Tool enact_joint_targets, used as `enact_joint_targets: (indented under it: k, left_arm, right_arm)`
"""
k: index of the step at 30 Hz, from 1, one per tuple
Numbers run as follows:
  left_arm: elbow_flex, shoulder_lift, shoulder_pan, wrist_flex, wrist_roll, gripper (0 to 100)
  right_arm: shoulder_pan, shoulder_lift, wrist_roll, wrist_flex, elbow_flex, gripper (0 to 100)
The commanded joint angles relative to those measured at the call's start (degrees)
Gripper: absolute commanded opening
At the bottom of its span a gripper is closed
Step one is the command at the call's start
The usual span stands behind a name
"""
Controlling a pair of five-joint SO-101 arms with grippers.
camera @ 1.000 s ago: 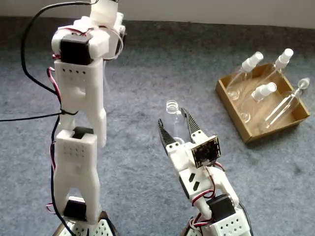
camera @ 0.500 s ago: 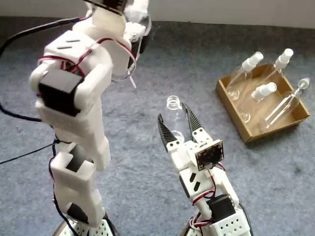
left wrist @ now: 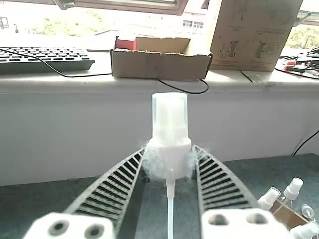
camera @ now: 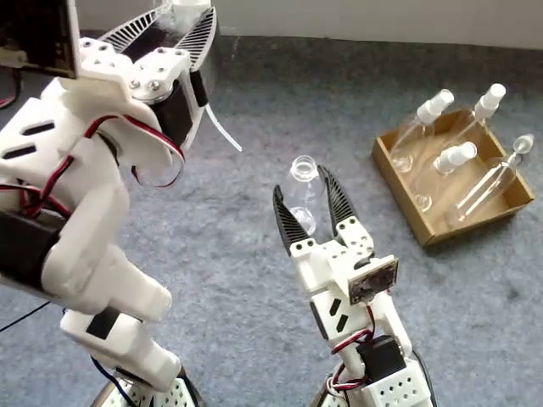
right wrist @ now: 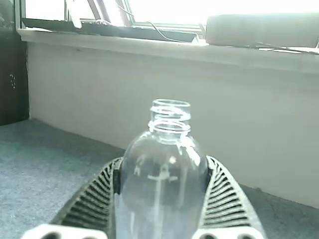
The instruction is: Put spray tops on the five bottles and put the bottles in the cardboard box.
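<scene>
My right gripper (camera: 310, 206) is shut on a clear, uncapped bottle (camera: 303, 191) at the middle of the grey carpet; the bottle (right wrist: 163, 184) stands upright between the ribbed black fingers (right wrist: 227, 199) with its threaded neck open. My left gripper (camera: 166, 32), raised high at the back left, is shut on a white spray top (left wrist: 170, 133) whose thin dip tube (camera: 222, 129) hangs down toward the bottle. The spray top is above and left of the bottle's mouth, apart from it. The cardboard box (camera: 399, 178) at the right holds several capped bottles (camera: 445, 159).
The left arm's white body (camera: 81, 229) looms over the left half of the table. A pale wall (camera: 382, 21) borders the carpet at the back. Open carpet lies between the bottle and the box.
The left arm has swung up and toward the camera, tilting the spray top so its tube points down and right. The right gripper lifted the bottle slightly, its neck now higher.
</scene>
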Motion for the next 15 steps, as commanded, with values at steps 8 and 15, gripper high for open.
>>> enact_joint_targets:
  k: [8,15]
  left_arm:
    - [-0.7,-13.7,6.3,0.4,-11.3,3]
    - [4.8,-20.1,6.3,0.4,-15.6,3]
  right_arm:
    - [-0.7,-0.6,-0.4,-1.6,7.3,3.8]
    - [-0.6,-0.6,-0.4,-1.0,7.3,3.8]
